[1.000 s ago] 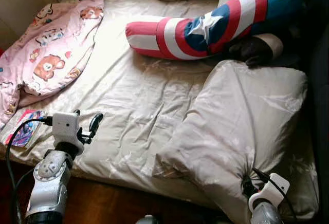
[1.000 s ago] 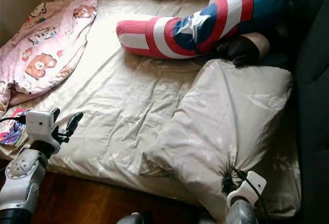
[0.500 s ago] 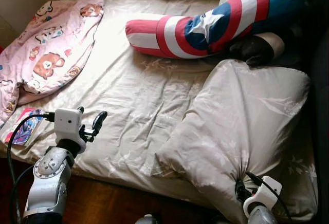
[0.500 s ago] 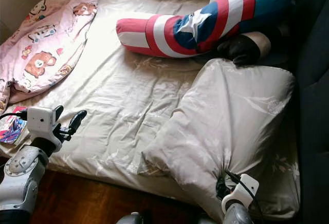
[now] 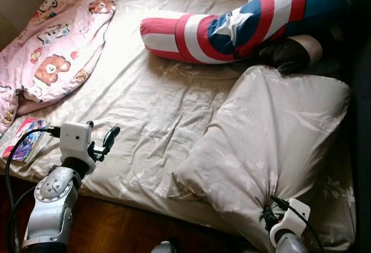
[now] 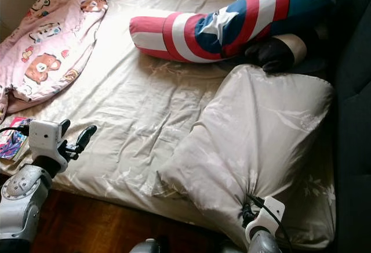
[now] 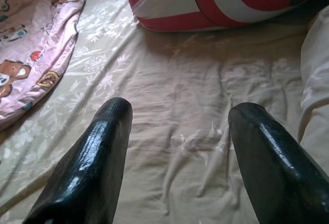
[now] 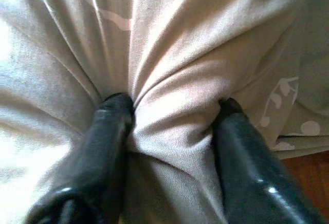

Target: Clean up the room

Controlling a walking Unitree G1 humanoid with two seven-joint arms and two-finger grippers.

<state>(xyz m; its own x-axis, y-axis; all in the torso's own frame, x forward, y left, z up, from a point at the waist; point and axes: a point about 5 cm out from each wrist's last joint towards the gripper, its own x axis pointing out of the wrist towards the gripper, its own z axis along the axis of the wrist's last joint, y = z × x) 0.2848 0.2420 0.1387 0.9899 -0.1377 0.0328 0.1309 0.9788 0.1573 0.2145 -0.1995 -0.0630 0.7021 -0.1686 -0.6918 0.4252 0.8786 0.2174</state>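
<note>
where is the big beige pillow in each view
Left eye view: big beige pillow at right, near corner held by the right pincer.
Right eye view: same place, right of centre.
Left wrist view: its edge beside one finger.
Right wrist view: bunched cloth between the fingers.
Shared landmark: striped bolster.

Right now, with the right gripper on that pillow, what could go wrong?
1. The right gripper pinches only a bunched fold of the pillow, so the fabric may slip out when lifted.
2. The pillow's far end touches the striped bolster; a pull could drag it.
3. The left gripper is open over the sheet, giving no support.
</note>
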